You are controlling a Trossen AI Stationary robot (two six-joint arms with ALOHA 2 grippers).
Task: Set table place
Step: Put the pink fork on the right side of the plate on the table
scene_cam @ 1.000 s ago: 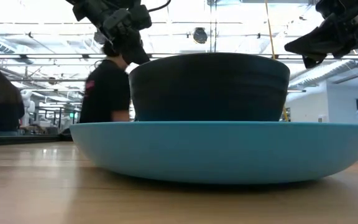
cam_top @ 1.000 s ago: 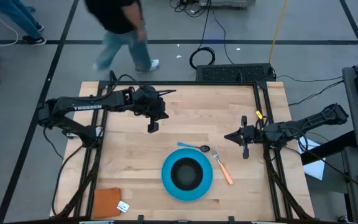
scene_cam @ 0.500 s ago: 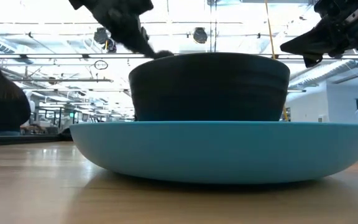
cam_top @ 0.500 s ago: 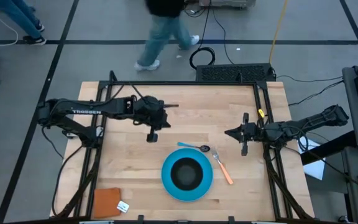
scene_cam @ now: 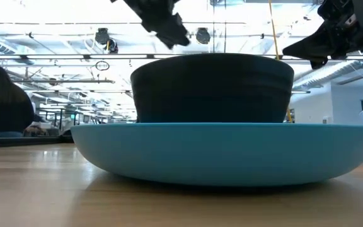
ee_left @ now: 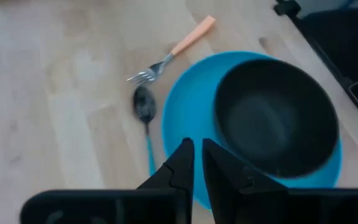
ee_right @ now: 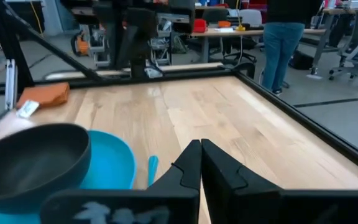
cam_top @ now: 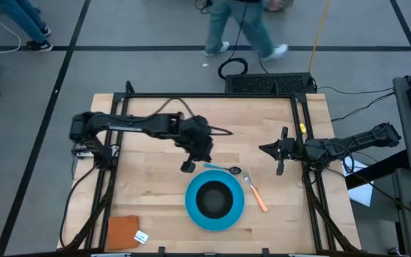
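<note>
- Light-wood table (cam_top: 148, 193) with a black frame rail along the edges.
- Blue plate (cam_top: 193, 209) near the front middle of the table, with a black bowl (cam_top: 215, 198) sitting in it, a little off centre.
- Spoon (cam_top: 223, 169) with a teal handle lying flat just behind the plate, its dark head toward the right.
- Fork (cam_top: 255, 192) with an orange handle lying aslant just right of the plate, tines close to the spoon's head.
- Left gripper (cam_top: 188, 165) reaching out over the middle of the table, hanging above the wood just left of the spoon's handle and behind the plate's left edge; fingers nearly together with a thin slit between them, holding nothing.
- In the left wrist view, the same fingers (ee_left: 180, 168) pointing down over the plate's rim beside the spoon handle.
- Right gripper (cam_top: 280, 166) waiting at the right edge of the table, well clear of the fork; jaws closed, empty.
- Small orange square (cam_top: 123, 231) with a white tag at the front left corner.
- Person (cam_top: 245, 25) walking on the floor behind the table.
</note>
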